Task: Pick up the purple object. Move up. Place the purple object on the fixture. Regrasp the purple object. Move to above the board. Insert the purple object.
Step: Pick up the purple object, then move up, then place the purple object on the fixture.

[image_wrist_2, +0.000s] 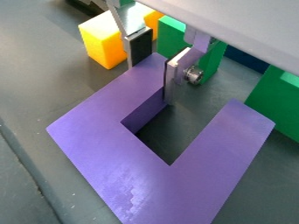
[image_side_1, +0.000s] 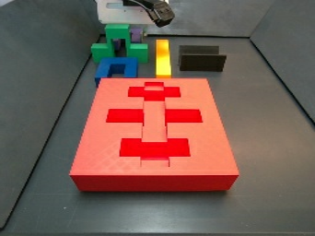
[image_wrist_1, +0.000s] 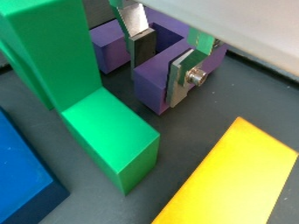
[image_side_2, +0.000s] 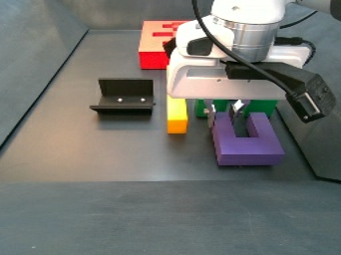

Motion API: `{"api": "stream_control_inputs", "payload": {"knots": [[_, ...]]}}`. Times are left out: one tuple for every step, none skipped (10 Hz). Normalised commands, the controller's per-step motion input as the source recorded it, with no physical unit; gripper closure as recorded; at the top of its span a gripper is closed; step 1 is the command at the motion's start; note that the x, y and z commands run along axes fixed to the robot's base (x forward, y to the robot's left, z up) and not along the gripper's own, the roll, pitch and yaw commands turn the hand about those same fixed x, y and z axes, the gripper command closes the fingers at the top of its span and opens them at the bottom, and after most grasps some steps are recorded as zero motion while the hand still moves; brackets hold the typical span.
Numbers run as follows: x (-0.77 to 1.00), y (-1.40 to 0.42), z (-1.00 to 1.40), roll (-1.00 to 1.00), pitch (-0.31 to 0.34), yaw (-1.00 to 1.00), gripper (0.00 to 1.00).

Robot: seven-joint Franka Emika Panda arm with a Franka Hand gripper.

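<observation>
- Gripper (image_wrist_2: 158,63) low over the violet plastic U-shaped purple object (image_wrist_2: 176,153) — fingers (image_wrist_1: 181,74) straddle one prong, seemingly pressing it.
- Object on floor; lift, dark L-shaped fixture (image_side_2: 123,98), thick red board (image_side_1: 155,129) insertion all pending.

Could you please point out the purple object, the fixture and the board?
purple object (image_side_2: 249,145): side view, its top face.
fixture (image_side_2: 124,99): side view, upright back wall.
board (image_side_1: 154,124): side view, top face.
</observation>
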Motion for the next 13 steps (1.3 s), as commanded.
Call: {"api": "stream_control_inputs", "payload": {"knots": [[0.0,0.0,0.0,0.0,0.0,0.0,1.0],[0.0,0.0,0.0,0.0,0.0,0.0,1.0],[0.0,0.0,0.0,0.0,0.0,0.0,1.0],[0.0,0.0,0.0,0.0,0.0,0.0,1.0],[0.0,0.0,0.0,0.0,0.0,0.0,1.0],[0.0,0.0,0.0,0.0,0.0,0.0,1.0],[0.0,0.0,0.83,0.0,0.0,0.0,1.0],[-0.01,-0.02,0.85,-0.01,0.012,0.0,1.0],[-0.05,-0.03,0.65,0.0,0.045,0.0,1.0],[-0.04,-0.01,0.45,0.03,0.036,0.0,1.0],[0.0,0.0,0.0,0.0,0.02,0.0,1.0],[0.0,0.0,0.0,0.0,0.014,0.0,1.0],[0.65,0.26,0.0,-0.3,0.346,-0.29,1.0]]}}
